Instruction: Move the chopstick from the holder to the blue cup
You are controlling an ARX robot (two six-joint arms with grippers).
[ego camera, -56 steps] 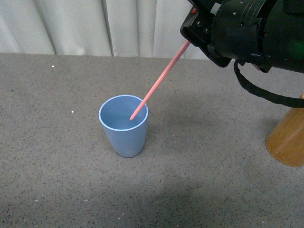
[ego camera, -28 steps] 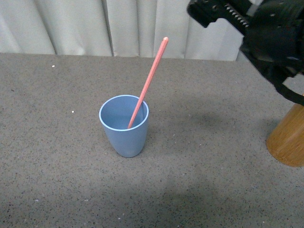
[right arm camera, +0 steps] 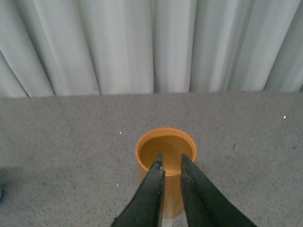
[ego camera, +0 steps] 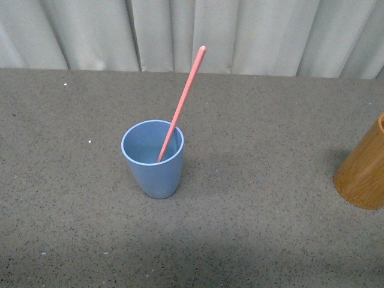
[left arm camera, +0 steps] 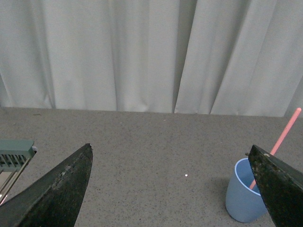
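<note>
A salmon-pink chopstick (ego camera: pixel 182 103) stands tilted in the light blue cup (ego camera: pixel 153 161), its tip resting inside and its upper end leaning toward the curtain. The cup (left arm camera: pixel 244 196) and chopstick (left arm camera: pixel 283 135) also show in the left wrist view, beside one finger of my wide-open left gripper (left arm camera: pixel 171 153), which holds nothing. The orange-brown wooden holder (ego camera: pixel 363 175) stands at the right edge of the front view. In the right wrist view my right gripper (right arm camera: pixel 171 161) hovers just over the holder (right arm camera: pixel 165 150), narrowly open, nothing between its fingers. The holder's inside looks empty.
A grey speckled tabletop (ego camera: pixel 252 228) runs back to a pale pleated curtain (ego camera: pixel 252 30). A grey-green ridged object (left arm camera: pixel 14 156) sits at the edge of the left wrist view. Neither arm shows in the front view.
My right arm has let go of the chopstick and pulled away to the right, out of the front view. The chopstick now stands steeper in the cup, which shifted slightly left.
</note>
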